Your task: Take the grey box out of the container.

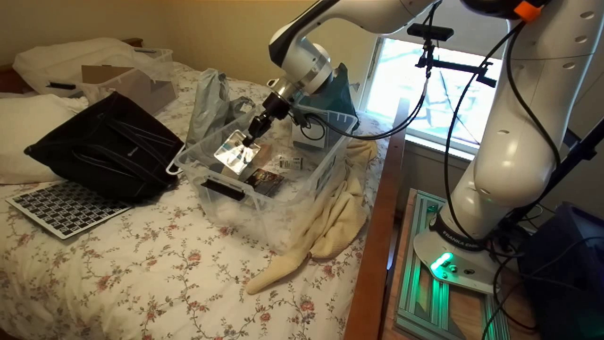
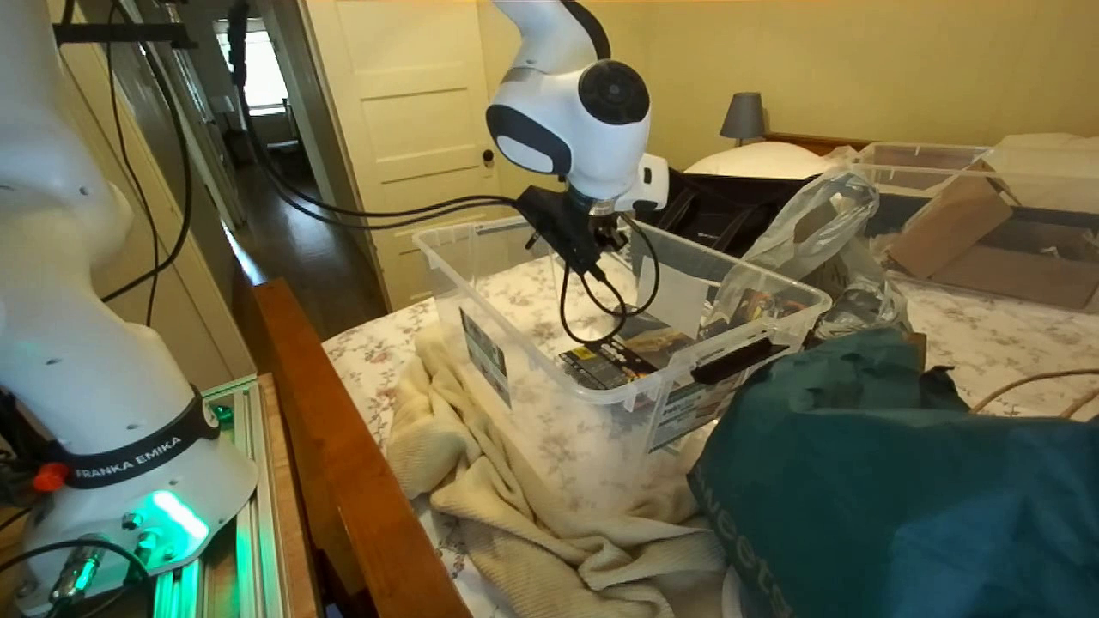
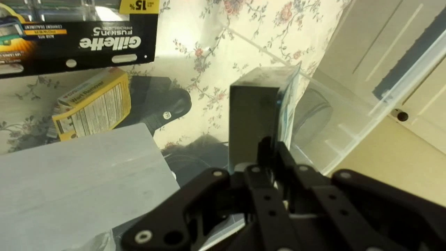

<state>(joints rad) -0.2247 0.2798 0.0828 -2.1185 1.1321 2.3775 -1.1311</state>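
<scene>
The container [image 1: 278, 226], a clear plastic bin, stands on the bed and also shows in an exterior view [image 2: 592, 463]. My gripper [image 1: 248, 140] points down into it and is shut on the edge of the grey box [image 1: 232, 158]. The box is tilted, and its face shines silvery in that exterior view. In the wrist view my jaws [image 3: 275, 150] pinch a thin side panel of the grey box [image 3: 251, 115], whose front face is in shadow. Its lower end is hard to see, so I cannot tell whether it touches the bin floor.
Inside the bin lie a black Gillette pack [image 3: 115, 45], a yellow Wart Remover carton [image 3: 94, 104] and a large pale flat-faced item [image 3: 87, 181]. A black case [image 1: 113, 146], a grey plastic bag [image 1: 210, 104] and a teal bag [image 2: 876, 463] stand around it.
</scene>
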